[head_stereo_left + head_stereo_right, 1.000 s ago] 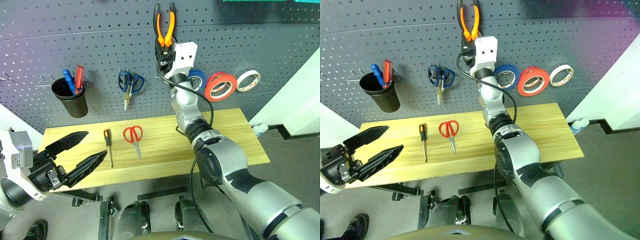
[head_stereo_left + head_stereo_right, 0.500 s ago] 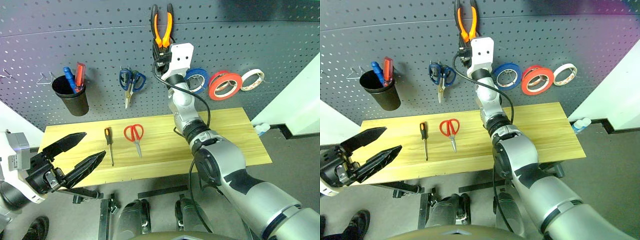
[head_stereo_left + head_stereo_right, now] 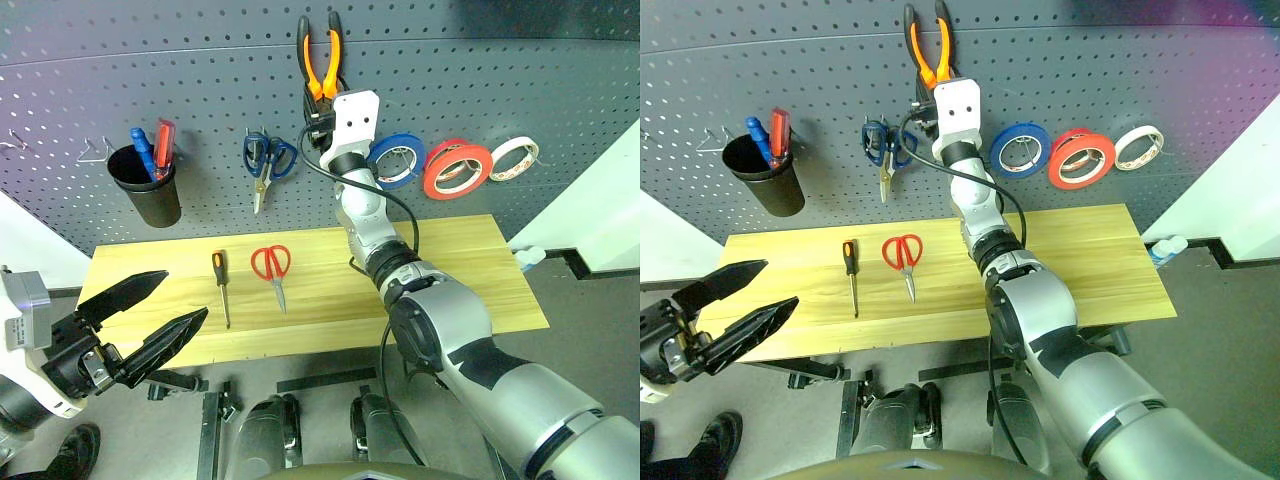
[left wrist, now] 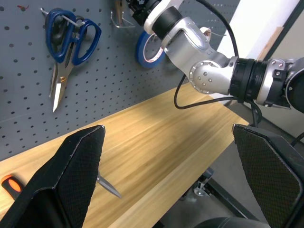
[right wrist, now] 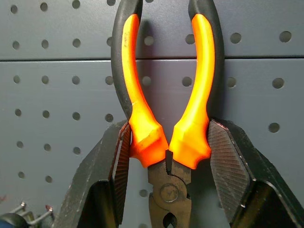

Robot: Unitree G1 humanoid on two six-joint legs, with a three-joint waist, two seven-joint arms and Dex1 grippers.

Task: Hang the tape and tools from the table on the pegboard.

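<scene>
My right gripper (image 5: 166, 152) is shut on the orange-and-black pliers (image 5: 164, 95), one finger on each handle near the pivot. It holds them handles-up against the dark grey pegboard (image 3: 500, 70), high at its middle (image 3: 320, 60). A red tape roll (image 3: 457, 170) hangs on the pegboard to the right. On the wooden table (image 3: 450, 260) lie the red-handled scissors (image 3: 271, 265) and, just left of them, the slim screwdriver (image 3: 218, 280). My left gripper (image 3: 150, 325) hovers open and empty off the table's front left corner.
On the pegboard hang blue-handled scissors (image 3: 266, 160), a blue roll (image 3: 396, 160) and a white roll (image 3: 516, 158). A black cup (image 3: 145, 185) with blue and red tools hangs at the left. A white bottle (image 3: 528, 257) stands past the table's right end.
The whole view has shifted a little. The right gripper keeps the pliers against the pegboard, and the left gripper stays open in the same place.
</scene>
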